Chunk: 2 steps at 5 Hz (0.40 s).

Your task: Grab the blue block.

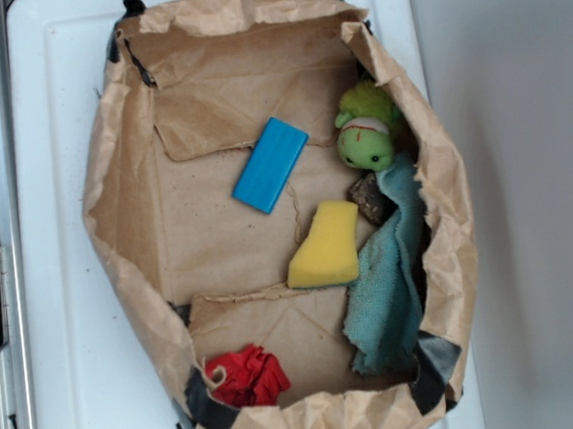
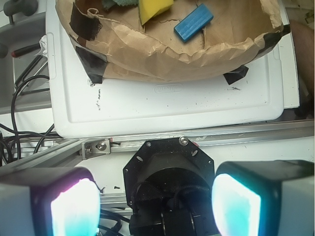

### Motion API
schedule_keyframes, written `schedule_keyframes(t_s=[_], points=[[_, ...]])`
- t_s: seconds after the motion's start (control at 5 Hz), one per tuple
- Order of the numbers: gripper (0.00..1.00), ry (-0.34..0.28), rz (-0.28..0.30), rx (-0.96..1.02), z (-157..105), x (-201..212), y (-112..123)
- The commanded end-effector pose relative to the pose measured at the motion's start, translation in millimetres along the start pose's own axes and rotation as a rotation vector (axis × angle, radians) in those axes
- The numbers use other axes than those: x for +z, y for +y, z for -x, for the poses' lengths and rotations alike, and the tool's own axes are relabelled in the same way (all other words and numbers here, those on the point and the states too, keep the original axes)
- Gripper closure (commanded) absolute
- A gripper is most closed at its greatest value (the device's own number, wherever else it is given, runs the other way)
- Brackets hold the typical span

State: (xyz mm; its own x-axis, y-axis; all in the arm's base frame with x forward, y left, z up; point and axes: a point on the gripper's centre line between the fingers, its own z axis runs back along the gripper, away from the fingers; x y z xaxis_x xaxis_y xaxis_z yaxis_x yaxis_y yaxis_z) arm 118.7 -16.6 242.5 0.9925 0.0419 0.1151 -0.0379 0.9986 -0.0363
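In the wrist view, the gripper [image 2: 155,204] is seen nearest, its two fingers [image 2: 74,206] spread wide apart with nothing held between them. Beyond it a white tray [image 2: 172,105] is seen, carrying a crumpled brown paper bag [image 2: 162,54]. Farther in, the blue block [image 2: 193,22] is laid flat on the bag's floor, just beside the yellow sponge [image 2: 153,8].

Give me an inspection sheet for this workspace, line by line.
Surface: white tray bearing a cut-down paper bag.
Job's things: blue block flat on the bag floor, untouched.
Clutter: yellow sponge, teal cloth, green plush toy, red rag.
Grippers: gripper open, fingers apart, outside the bag, holding nothing.
Cables: black cables left of the tray in the wrist view.
Surroundings: metal rail along the tray's edge.
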Motion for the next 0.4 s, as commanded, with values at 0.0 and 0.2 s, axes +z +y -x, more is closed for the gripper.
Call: schedule_keyframes(t_s=[0.0,0.2], points=[[0.00,0.000,0.000,0.000,0.0,0.0,0.0],[0.00,-0.050,-0.035,0.105,-48.9,-15.4,10.0]])
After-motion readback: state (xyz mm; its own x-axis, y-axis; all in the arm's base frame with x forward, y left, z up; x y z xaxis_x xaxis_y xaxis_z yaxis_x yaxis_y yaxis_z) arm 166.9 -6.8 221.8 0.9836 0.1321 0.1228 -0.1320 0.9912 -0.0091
